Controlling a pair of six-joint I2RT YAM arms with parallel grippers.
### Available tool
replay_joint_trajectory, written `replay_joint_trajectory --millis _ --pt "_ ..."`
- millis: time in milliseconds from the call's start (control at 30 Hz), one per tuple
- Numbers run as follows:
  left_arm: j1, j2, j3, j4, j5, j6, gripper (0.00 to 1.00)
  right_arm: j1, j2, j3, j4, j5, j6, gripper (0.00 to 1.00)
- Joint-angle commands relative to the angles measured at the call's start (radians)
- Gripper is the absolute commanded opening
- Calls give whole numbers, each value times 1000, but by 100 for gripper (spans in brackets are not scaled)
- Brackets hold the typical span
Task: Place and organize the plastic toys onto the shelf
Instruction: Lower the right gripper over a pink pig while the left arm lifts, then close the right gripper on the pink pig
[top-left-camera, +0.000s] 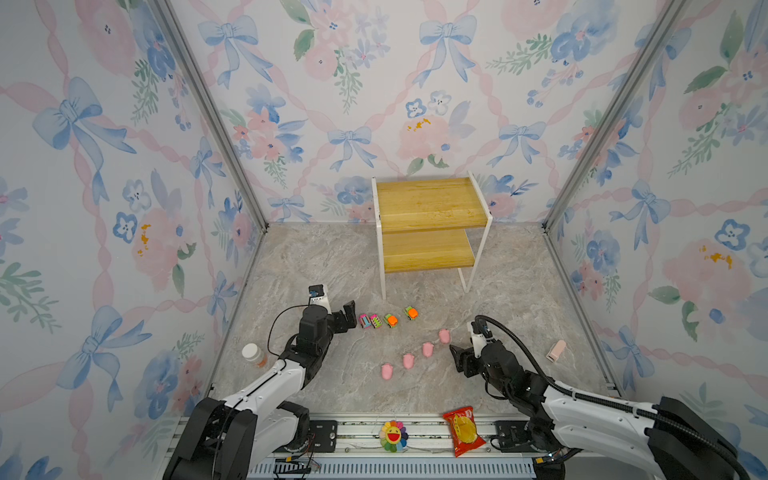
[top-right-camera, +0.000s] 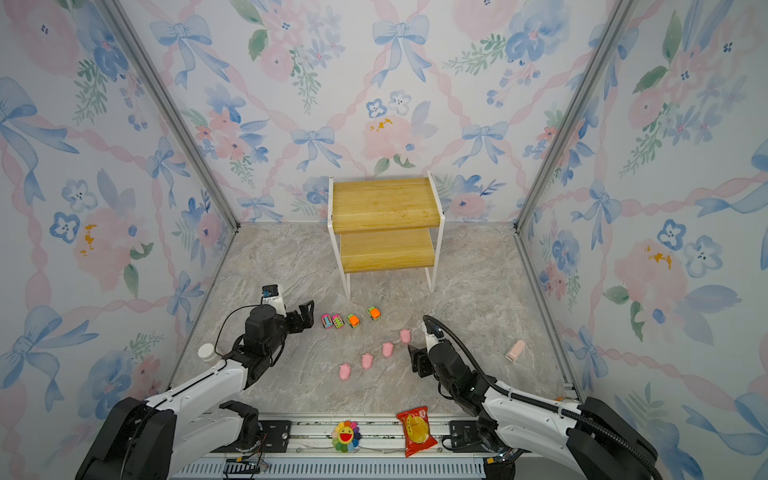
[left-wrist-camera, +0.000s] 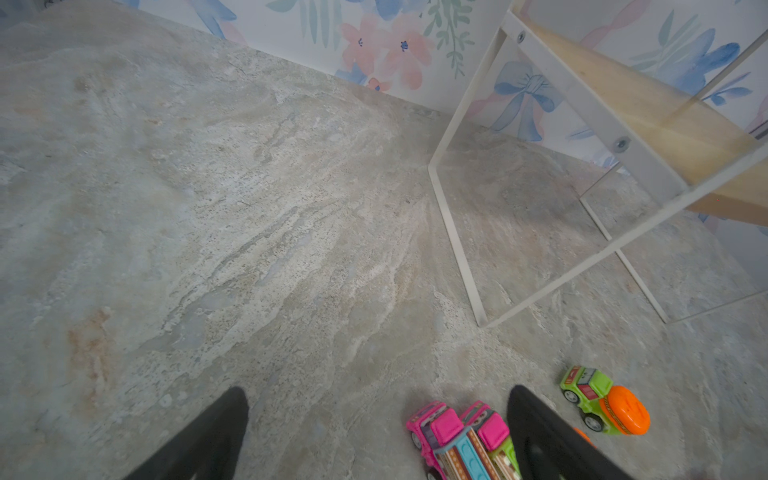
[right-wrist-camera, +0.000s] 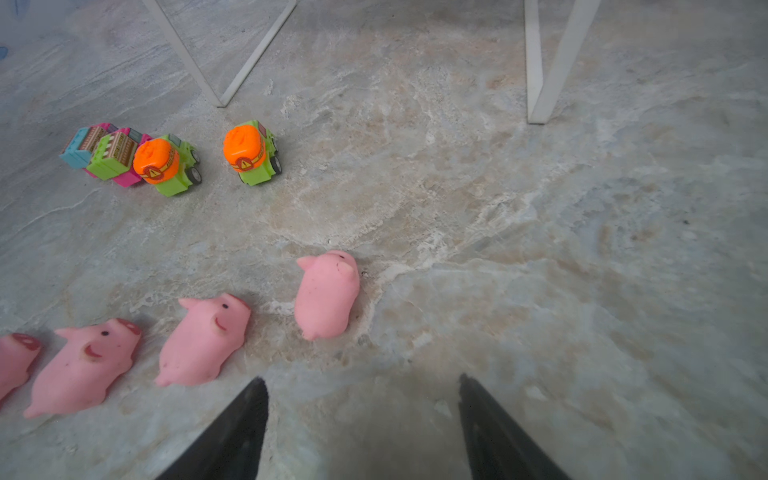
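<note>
Left claw (top-left-camera: 345, 319), black and two-fingered, hangs released in both top views, just beside the two pink-fronted plastic cars (top-left-camera: 370, 321). Right claw (top-left-camera: 457, 358) is released too, just beside the end one of the four soft pink pig figures (top-left-camera: 444, 336). All eight toys lie around the middle of the grey marbled surface (top-left-camera: 316, 266). The two-tier shelf of yellow-tan boards on a white metal frame (top-left-camera: 432, 203) stands bare at the far edge.

Left wrist view: the fingers (left-wrist-camera: 224, 424) are spread wide and grasp nothing. The pink-fronted plastic cars (left-wrist-camera: 457, 436) appear close to one finger, off centre. They touch each other, so I think the claw should centre on one car only.

Right wrist view: the spread fingers (right-wrist-camera: 241, 419) point slightly past the nearest pig (right-wrist-camera: 326, 297). It looks rubbery, so a gentle squeeze across the body should be enough. The two green cars with orange tops (right-wrist-camera: 249, 151) stand upright near the shelf legs (right-wrist-camera: 540, 75).
</note>
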Motion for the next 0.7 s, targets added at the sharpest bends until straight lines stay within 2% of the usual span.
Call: replay_joint_trajectory --millis 0,400,667 --pt "-5 22 11 42 -3 -20 98 22 76 -11 102 -7 -12 75" --pt "-6 81 19 63 9 -8 98 52 460 62 366 44 -5 74" --pt "-7 80 22 63 2 2 98 51 546 77 424 80 0 72"
